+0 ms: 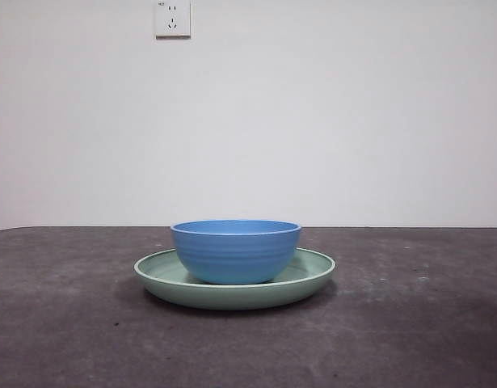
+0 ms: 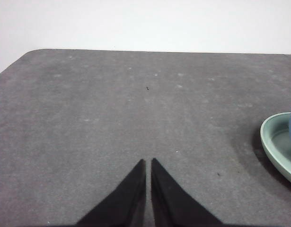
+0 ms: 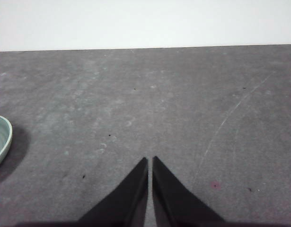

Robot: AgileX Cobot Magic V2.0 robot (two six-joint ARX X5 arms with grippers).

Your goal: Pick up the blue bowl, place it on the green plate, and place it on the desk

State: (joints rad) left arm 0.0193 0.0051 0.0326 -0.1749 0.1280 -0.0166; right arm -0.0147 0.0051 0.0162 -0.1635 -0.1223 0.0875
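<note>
A plain test space of the lab or workshop kind, not a lived-in room: a bare white wall [image 1: 313, 121] carries only a white wall socket [image 1: 173, 18], and in front of it runs a dark grey-brown desk [image 1: 410, 323], matte, scuffed and specked, its far corner rounded in the left wrist view.

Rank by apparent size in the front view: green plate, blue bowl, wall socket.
1. green plate, widest.
2. blue bowl, sitting in the plate, narrower but taller.
3. wall socket, smallest, though it is farther away, so true size is unsure.
</note>
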